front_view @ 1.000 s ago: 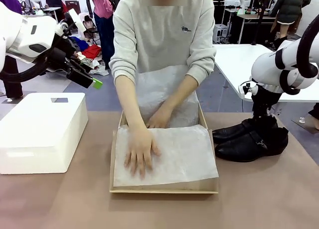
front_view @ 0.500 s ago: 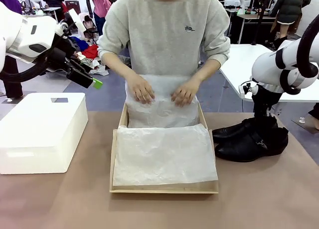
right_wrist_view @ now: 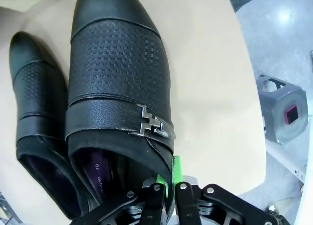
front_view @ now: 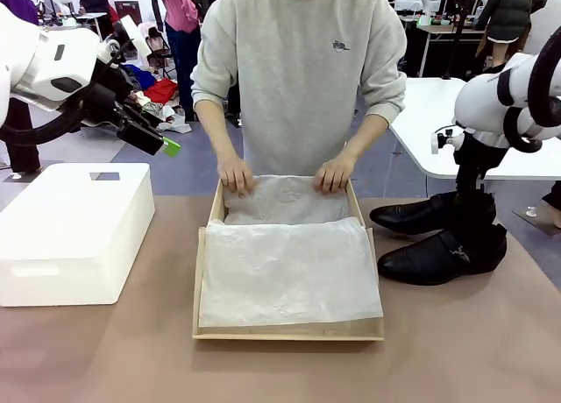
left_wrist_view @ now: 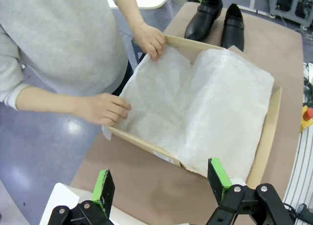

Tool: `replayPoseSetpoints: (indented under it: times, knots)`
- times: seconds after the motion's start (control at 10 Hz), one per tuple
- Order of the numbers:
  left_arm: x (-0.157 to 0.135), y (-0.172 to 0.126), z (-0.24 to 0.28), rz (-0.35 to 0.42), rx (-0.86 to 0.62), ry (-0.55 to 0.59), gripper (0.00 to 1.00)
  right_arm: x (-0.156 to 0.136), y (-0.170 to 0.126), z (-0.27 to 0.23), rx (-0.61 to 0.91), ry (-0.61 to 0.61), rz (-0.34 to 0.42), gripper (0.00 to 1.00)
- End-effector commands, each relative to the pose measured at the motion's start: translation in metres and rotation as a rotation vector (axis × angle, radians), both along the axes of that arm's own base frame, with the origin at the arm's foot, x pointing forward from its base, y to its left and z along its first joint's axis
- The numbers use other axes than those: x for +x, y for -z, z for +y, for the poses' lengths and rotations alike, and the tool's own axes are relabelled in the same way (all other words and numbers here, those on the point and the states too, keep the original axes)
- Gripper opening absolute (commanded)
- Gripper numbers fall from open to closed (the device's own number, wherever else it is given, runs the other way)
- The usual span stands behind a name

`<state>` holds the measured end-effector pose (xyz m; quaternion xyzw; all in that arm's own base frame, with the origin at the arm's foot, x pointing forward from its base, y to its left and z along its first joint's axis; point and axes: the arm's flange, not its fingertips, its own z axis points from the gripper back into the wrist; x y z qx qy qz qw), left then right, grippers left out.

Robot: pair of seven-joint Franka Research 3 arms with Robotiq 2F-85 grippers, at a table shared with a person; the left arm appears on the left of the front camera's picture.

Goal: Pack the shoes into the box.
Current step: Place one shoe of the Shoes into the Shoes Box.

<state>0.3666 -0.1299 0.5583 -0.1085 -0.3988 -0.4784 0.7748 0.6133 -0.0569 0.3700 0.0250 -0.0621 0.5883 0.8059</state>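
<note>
The shoes are two glossy black dress shoes to the right of the box. My right gripper (front_view: pixel 472 217) is shut on the heel-side rim of the far shoe (front_view: pixel 416 216). In the right wrist view the right gripper (right_wrist_view: pixel 168 186) pinches the collar of that buckled shoe (right_wrist_view: pixel 117 73), and the other shoe (right_wrist_view: pixel 34 107) lies beside it. The near shoe (front_view: pixel 438 256) rests on the table. The tan cardboard box (front_view: pixel 289 335) sits open mid-table, lined with white tissue paper (front_view: pixel 289 272). High on the left, my left gripper (front_view: pixel 162 140) hangs open and empty; the left wrist view has the left gripper (left_wrist_view: pixel 161 183) off to the side of the box (left_wrist_view: pixel 271 122).
A person stands at the far side, with both hands (front_view: pixel 235 173) on the tissue at the box's far edge. A large white foam box (front_view: pixel 74 228) sits on the table at the left. A white side table (front_view: pixel 429 114) stands behind the right arm.
The person's hands drew back from the box floor to its far edge. My right gripper closed on the far shoe, which has shifted up and leftward. The left arm stayed still.
</note>
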Motion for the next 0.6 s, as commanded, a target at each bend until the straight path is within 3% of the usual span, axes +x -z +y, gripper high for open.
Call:
replayPoseSetpoints:
  times: [0.0,0.5]
  knots:
    - [0.001,0.000,0.001,0.003,-0.010,0.005,1.00,0.009,-0.028,-0.004,0.013,0.056,0.048,0.00]
    - [0.001,0.000,0.001,0.003,-0.010,0.005,1.00,-0.009,-0.118,0.005,-0.017,0.094,0.085,0.00]
